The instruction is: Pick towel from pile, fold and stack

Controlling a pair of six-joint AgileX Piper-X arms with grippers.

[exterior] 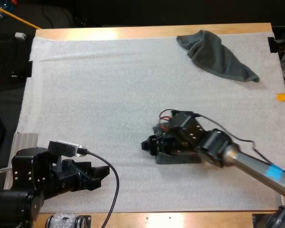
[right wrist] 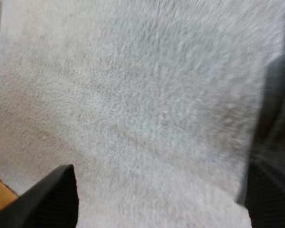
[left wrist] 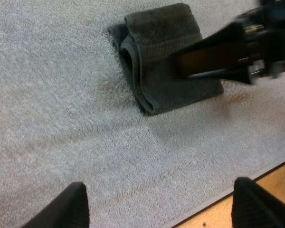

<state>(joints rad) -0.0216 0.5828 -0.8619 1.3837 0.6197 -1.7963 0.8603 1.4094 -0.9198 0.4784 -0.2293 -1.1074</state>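
A crumpled dark grey-green towel (exterior: pixel 218 54) lies at the mat's far right. A folded towel (exterior: pixel 167 159) sits on the mat right of centre, mostly covered by my right arm. My right gripper (exterior: pixel 149 144) reaches just past the folded towel's left edge. In the right wrist view its fingers (right wrist: pixel 52 199) stand apart over bare mat, with a dark towel edge (right wrist: pixel 280 109) beside one finger. My left gripper (exterior: pixel 102 173) is raised at the near left. It is open (left wrist: pixel 159 209) and well short of the folded towel (left wrist: pixel 156 57), over which the right arm's gripper (left wrist: pixel 218 57) hovers.
The white mat (exterior: pixel 95 95) covers most of the wooden table. The table's near edge (left wrist: pixel 256 185) runs close to my left gripper. A ribbed white piece (exterior: pixel 24 140) lies at the mat's left edge.
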